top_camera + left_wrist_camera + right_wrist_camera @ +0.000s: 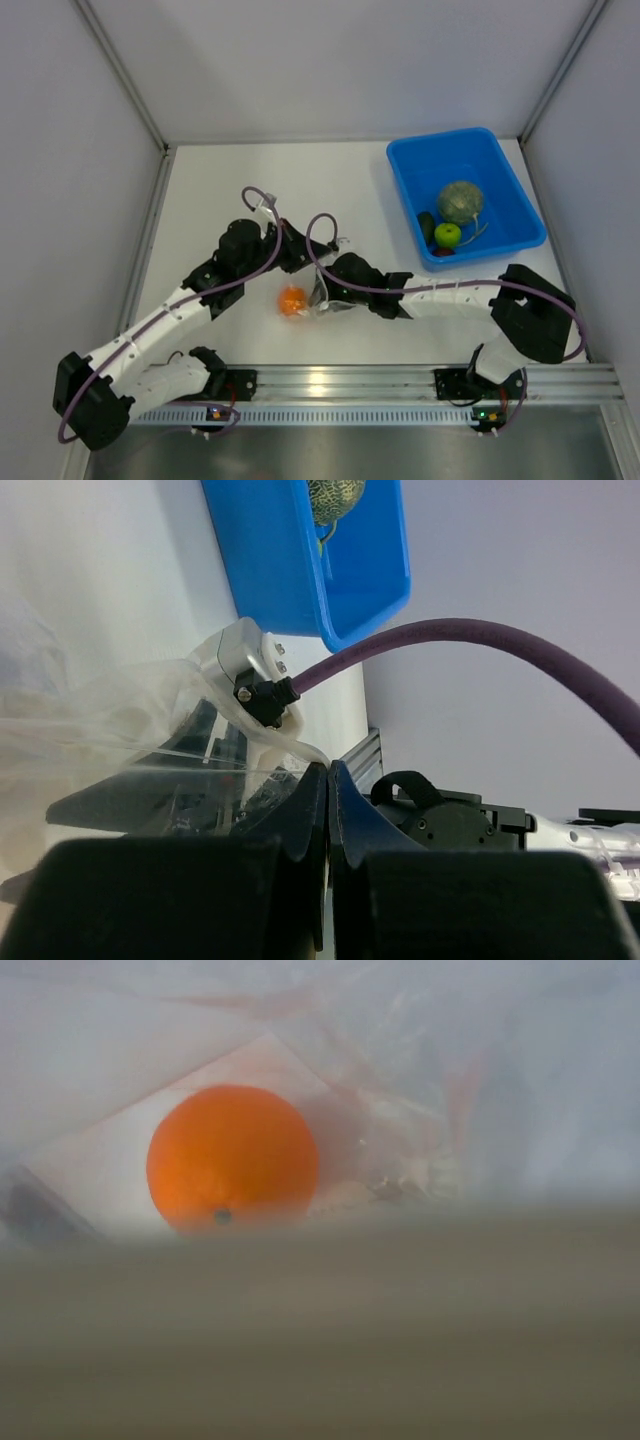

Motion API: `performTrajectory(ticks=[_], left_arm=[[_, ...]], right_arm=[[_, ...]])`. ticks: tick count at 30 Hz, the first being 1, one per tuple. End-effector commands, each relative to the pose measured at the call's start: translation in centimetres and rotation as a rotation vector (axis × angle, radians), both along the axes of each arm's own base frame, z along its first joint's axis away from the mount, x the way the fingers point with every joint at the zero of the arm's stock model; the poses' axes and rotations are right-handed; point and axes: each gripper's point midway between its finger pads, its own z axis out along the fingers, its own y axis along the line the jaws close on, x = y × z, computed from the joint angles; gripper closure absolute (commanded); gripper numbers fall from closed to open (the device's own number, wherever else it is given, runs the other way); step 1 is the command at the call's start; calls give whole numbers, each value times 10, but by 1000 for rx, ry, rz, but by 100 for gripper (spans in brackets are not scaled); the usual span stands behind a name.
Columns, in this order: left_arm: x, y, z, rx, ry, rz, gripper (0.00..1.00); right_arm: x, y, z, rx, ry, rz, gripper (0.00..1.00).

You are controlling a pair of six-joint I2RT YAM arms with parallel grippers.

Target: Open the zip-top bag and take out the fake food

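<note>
The left gripper [328, 772] clamps the zip-top bag [319, 304], fingers together. The orange [291, 301] sits at the bag's left end. The right gripper [327, 287], at the bag, has its fingers apart.

**Both arms bent inward, claws close together**
The left arm [160, 320] folded back at its elbow, its claw [328, 780] pinched tight on the bag [120, 710]. The right arm [450, 297] stretched low leftward; its claw [325, 296] was part open.
</note>
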Motion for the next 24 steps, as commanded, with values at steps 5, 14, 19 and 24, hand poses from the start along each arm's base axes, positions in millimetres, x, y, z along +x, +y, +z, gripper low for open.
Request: performTrajectory(ticks=[5,14,19,24], left_arm=[[-10,-18,56,24,-221,-87,100],[-18,-21,-19,178,-119,-108,100],[-18,-22,-15,173,-127,-112,100],[-19,-27,-15,152,-111,-127,100]], right_arm=[[30,-19,8,6,-121,-209,46],[24,-24,22,76,-154,-193,42],[16,-7,40,165,-160,-106,37],[23,10,50,205,-182,-88,33]])
